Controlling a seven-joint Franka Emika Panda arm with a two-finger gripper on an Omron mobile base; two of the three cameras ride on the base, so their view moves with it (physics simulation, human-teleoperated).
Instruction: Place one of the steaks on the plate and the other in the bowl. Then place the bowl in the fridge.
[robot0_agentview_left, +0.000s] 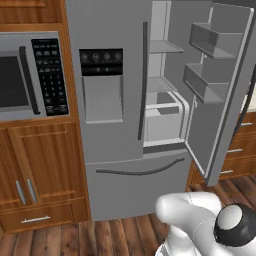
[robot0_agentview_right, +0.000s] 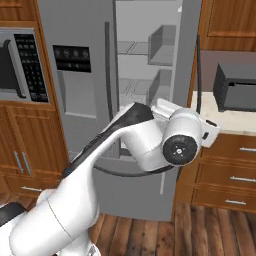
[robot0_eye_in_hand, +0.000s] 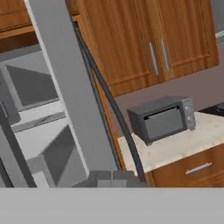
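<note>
The tall grey stainless fridge (robot0_agentview_left: 115, 125) fills the frame's centre, its right door (robot0_agentview_left: 220, 95) swung open. The end effector (robot0_eye_in_hand: 111, 177), bottom centre in the hand view, is closed together, holding nothing.

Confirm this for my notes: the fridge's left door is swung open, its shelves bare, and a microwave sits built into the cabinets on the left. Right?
Not quite. It is the right door of the fridge that is swung open, as the left base view shows. The shelves are bare, and the microwave is on the left.

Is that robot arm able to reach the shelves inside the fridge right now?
Probably yes: the fridge has its right door swung wide open, so the shelves lie exposed, and nothing visible stands between them and the arm.
</note>
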